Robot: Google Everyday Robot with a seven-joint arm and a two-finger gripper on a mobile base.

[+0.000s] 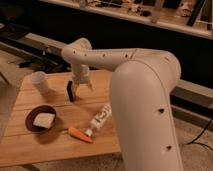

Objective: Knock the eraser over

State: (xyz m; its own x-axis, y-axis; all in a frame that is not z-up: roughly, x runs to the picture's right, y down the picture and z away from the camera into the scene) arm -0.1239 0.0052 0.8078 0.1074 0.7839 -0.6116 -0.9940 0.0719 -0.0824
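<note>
Lab: cluttered benches (165, 12), pincer (80, 86) over table (30, 150)

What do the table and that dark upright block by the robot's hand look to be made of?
The table looks like pale wood: plank seams and a dull finish show. The eraser, standing upright, looks like matte dark rubber or foam, though its look leaves that open. The gripper hangs right beside it, on its right in the camera view.
</note>
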